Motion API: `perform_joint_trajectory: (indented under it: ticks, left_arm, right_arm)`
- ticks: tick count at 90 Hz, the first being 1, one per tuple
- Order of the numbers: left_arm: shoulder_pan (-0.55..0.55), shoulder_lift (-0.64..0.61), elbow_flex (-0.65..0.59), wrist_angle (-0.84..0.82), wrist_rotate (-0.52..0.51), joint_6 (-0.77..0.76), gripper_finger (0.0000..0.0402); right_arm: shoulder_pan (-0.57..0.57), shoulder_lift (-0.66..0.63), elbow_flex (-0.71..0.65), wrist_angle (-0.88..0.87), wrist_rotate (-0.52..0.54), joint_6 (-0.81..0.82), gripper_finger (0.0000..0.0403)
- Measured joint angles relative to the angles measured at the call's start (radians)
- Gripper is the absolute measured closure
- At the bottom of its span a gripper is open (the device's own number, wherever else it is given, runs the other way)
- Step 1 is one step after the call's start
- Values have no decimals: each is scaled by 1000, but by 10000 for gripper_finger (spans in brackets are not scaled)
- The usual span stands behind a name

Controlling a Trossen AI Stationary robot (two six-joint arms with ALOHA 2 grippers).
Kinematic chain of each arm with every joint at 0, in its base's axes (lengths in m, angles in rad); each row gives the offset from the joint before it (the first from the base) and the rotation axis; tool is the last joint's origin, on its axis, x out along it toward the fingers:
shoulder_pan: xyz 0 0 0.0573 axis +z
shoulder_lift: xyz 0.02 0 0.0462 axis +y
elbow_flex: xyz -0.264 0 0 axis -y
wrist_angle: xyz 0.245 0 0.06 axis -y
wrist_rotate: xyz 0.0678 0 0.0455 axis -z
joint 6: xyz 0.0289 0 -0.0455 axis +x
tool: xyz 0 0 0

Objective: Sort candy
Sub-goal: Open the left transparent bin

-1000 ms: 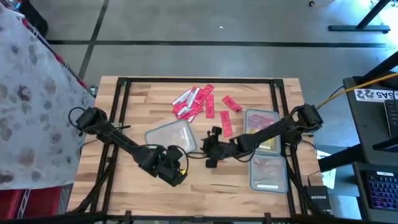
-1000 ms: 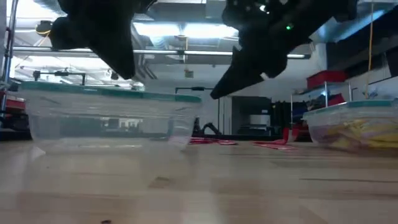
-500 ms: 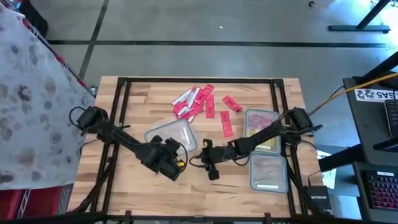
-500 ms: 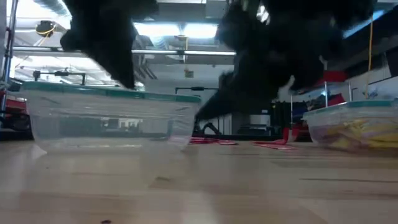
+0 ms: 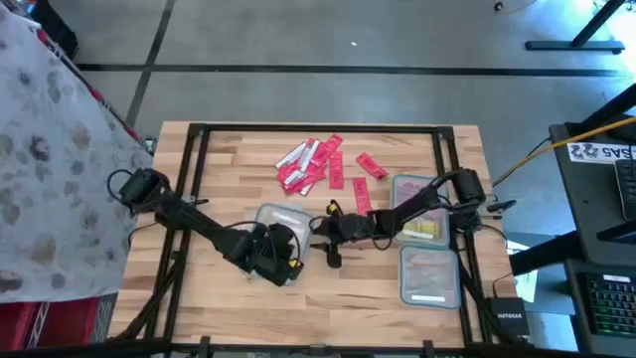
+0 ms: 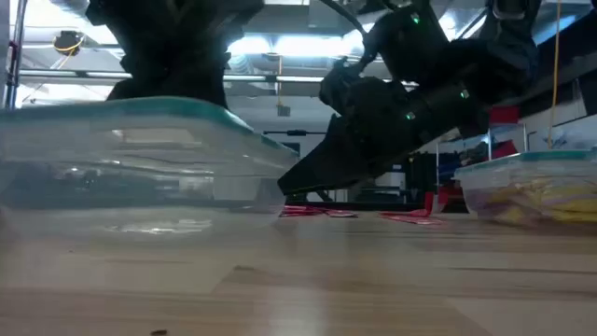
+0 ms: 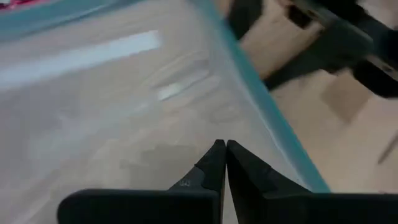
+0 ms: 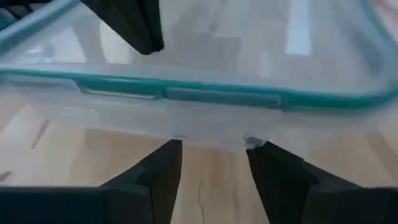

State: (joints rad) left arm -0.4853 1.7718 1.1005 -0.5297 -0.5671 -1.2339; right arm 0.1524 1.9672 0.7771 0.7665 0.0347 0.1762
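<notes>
An empty clear tub (image 5: 290,216) with a teal rim stands on the table's middle, and also shows in the low view (image 6: 112,168). My left gripper (image 5: 270,249) is shut, and its tips (image 7: 221,149) are inside the tub's rim. My right gripper (image 5: 329,239) stands open and low at the tub's right side, with the tub's long wall (image 8: 186,118) just ahead of its fingers. The candy (image 5: 316,162), a heap of red and pink wrapped pieces, lies on the wood toward the far edge. A few loose pieces (image 5: 361,199) lie to the right of the heap. My left gripper reaches slanting down from the middle of the table's left side, with its shut fingers (image 7: 211,165) inside the tub over its clear floor (image 7: 124,124). I cannot tell whether they press the floor or a wall. The tub rests on the table. I cannot tell whether my right gripper's fingertips (image 8: 171,149) touch the tub's wall.
Two more clear tubs stand at the right. One (image 5: 421,189) holds yellow candy and also shows in the low view (image 6: 532,187). The other (image 5: 429,278), nearer the front, holds pink pieces. A black frame (image 5: 199,139) borders the table, and bare wood lies along the near edge.
My left gripper has moved toward the far edge, over and into the tub. The tub has slid a little toward the near edge and turned, so a corner now faces the low camera. My right gripper has come down lower beside the tub's right wall.
</notes>
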Motion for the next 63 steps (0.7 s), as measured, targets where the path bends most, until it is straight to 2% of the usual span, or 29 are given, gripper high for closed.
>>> perform_joint_trajectory:
  ticks: [18, 50, 63]
  left_arm:
    - [-1, -2, -50, 50, -17, 8, 402]
    - [0, -4, -74, 101, -36, 82, 401]
    - [0, -3, -74, 101, -45, 86, 401]
  right_arm:
    - [-18, -4, -82, 185, -60, -51, 233]
    - [-128, 26, -78, 192, -372, -79, 233]
    - [-138, 77, -42, 181, -452, -79, 233]
